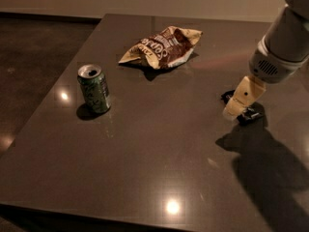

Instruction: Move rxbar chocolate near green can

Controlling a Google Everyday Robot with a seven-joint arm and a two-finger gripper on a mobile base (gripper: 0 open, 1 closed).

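At the left of the frame the green can (94,88) stands upright on the dark glossy surface (154,149), its silver top towards the camera and a small shadow at its base. In the upper middle a brown-and-cream chip bag (161,47) lies crumpled, well apart from the can. At the right the rxbar chocolate (251,114) lies flat on the surface, far across from the can, partly hidden; only its dark ends show. The cream-coloured pincer (231,112) is down over the bar, its tip at the bar's near edge, and I cannot tell whether it is open or closed. The grey arm (282,47) slopes up to the upper right corner
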